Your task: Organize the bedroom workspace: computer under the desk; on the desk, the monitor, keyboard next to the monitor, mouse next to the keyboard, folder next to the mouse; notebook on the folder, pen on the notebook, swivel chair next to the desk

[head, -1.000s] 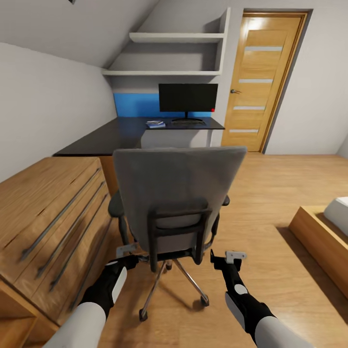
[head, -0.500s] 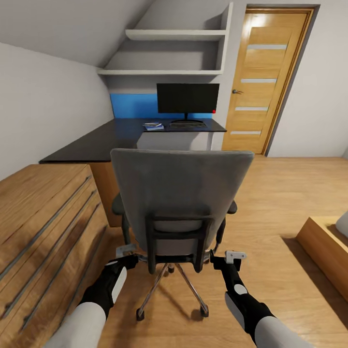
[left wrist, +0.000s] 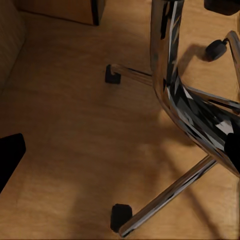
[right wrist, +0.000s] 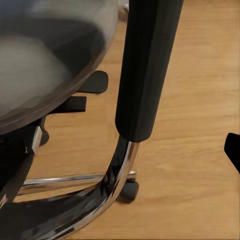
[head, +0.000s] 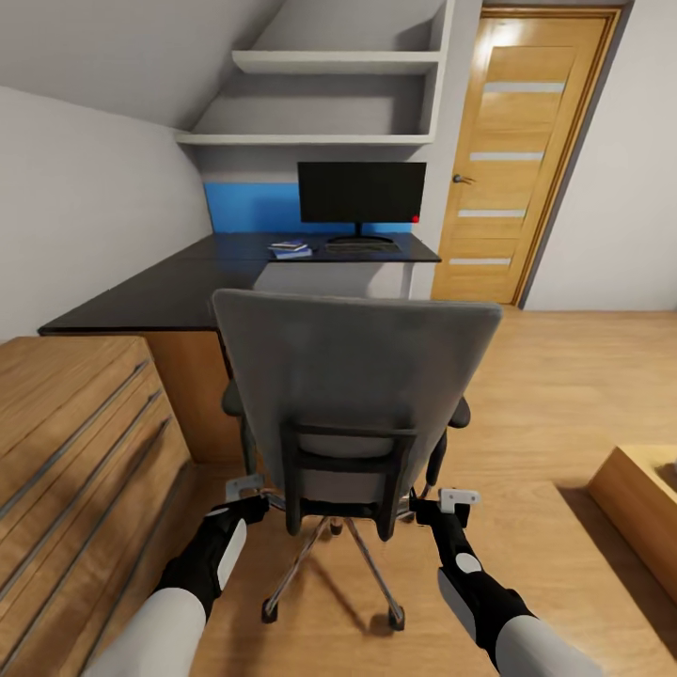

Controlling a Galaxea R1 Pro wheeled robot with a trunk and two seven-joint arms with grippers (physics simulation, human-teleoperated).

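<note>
Two arms reach low on either side of the chair (head: 353, 395), whose grey back stands at twelve o'clock between the robot and the black counter (head: 188, 282); I cannot tell whether the left fingers (head: 246, 489) or the right fingers (head: 449, 498) are clenched or released. The chair looks fairly heavy but should roll on its wheels, so its stiff back frame seems the best hold. A monitor (head: 362, 193) and blue folder (head: 290, 251) sit on the counter's far end.

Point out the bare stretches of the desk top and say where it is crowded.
The desk is bare along its near-left wing, from the wall to the swivel chair back. It is crowded at the far end, around the monitor foot and the blue folder stack.
</note>
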